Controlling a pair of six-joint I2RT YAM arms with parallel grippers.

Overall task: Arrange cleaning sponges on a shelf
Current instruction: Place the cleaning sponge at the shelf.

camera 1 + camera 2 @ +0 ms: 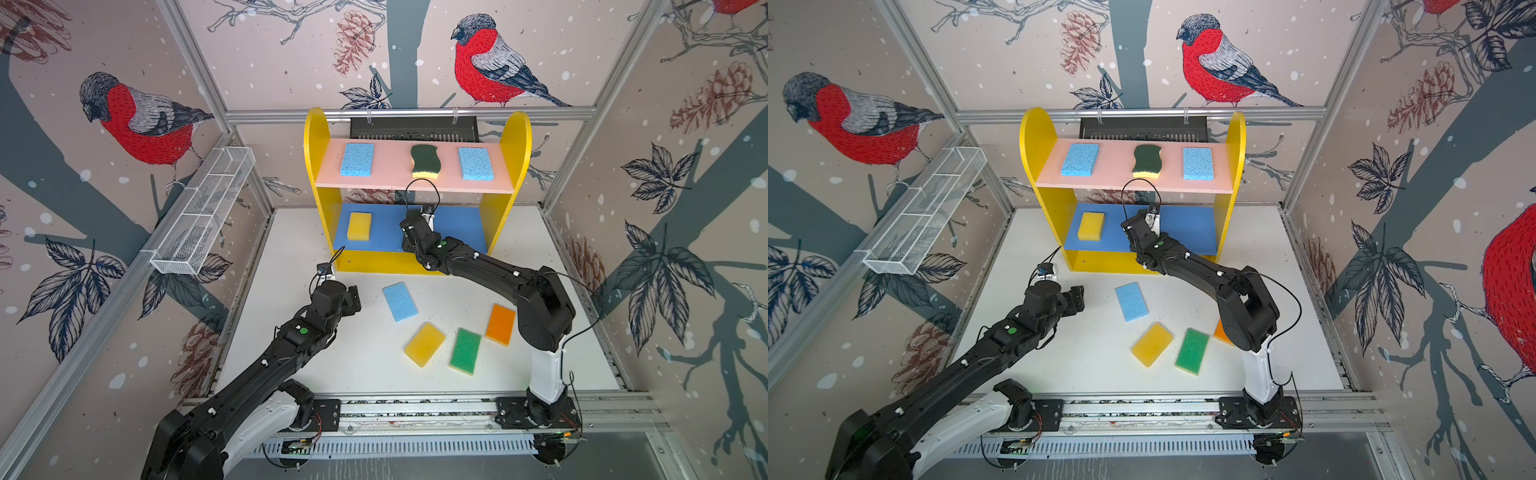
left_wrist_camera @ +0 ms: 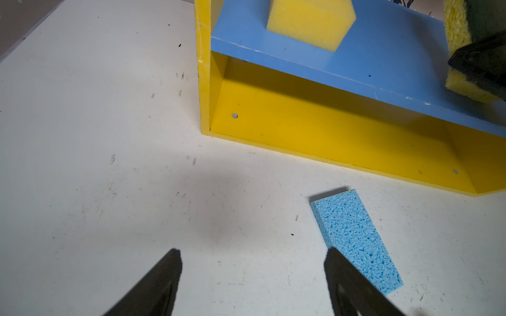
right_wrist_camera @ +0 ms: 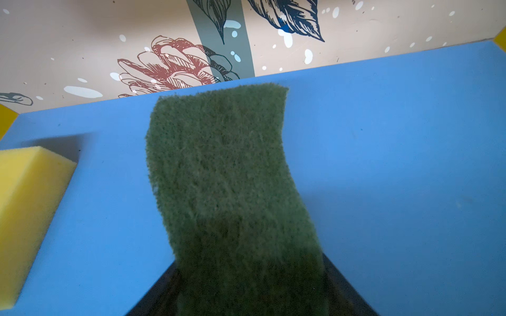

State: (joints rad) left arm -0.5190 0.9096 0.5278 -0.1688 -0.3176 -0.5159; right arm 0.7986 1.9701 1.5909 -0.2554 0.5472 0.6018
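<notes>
**Sponge in my right gripper (image 3: 250, 260), over the middle level of the shelf (image 1: 517, 158)**

My right gripper is clamped on a dark-green scouring sponge (image 3: 224, 169) with a wavy edge and a yellow base. Both fingers press its sides near one end. The rest reaches out over the blue middle board (image 1: 461, 226), about midway between the shelf's two side panels. I cannot tell whether this sponge touches the board. On the same board, toward the shelf's left panel, the shelved yellow sponge (image 1: 359, 226) lies flat, apart from the one I hold.

The pink top board (image 1: 392, 168) of the shelf carries three sponges in a row. The left light blue sponge (image 1: 357, 159) sits near the left panel. A second dark-green wavy sponge (image 1: 425, 161) sits in the middle. The right light blue sponge (image 1: 476, 163) sits near the right panel.

My left gripper (image 2: 252, 251) hangs over the white table (image 1: 365, 370) just in front of the shelf's left front corner. Its fingers are spread apart with nothing between them.

Four sponges lie flat on the table in front of the shelf. The loose light blue sponge (image 1: 400, 301) is nearest the shelf and close beside my left gripper. Farther from the shelf lie the loose yellow sponge (image 1: 424, 344), the green sponge (image 1: 465, 351) and the orange sponge (image 1: 500, 324). The orange one is partly behind my right arm.
</notes>
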